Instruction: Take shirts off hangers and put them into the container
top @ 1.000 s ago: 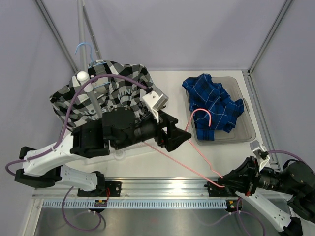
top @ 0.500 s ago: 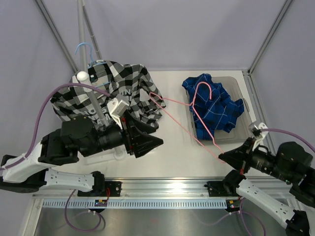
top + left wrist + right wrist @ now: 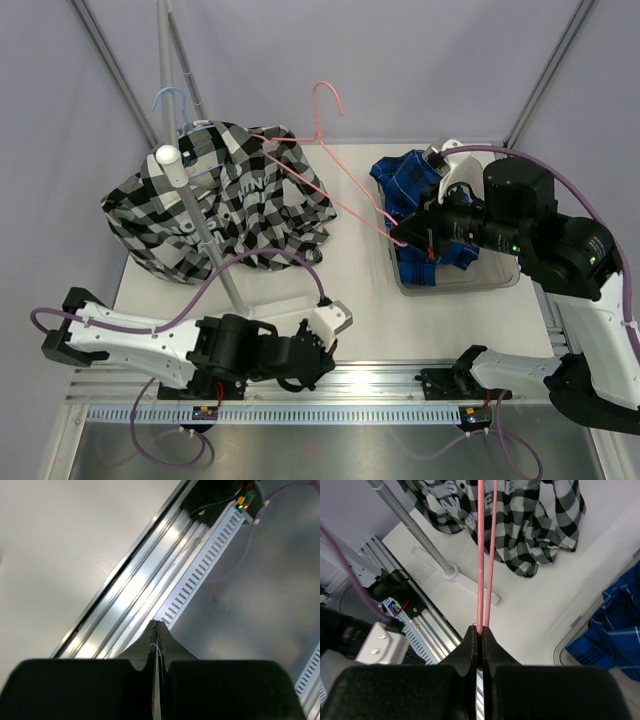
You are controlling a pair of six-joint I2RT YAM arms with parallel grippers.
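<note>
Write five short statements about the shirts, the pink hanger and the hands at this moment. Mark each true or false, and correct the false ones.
1. The blue plaid shirt lies in the container. True.
2. The right hand is shut on the pink hanger. True.
3. The checked shirt is in the container. False: it hangs by the rack pole, left of the container.
4. The left hand grips the checked shirt. False: it is shut on nothing, low over the rail.
5. A shirt hangs on the pink hanger. False: its wire is bare.
</note>
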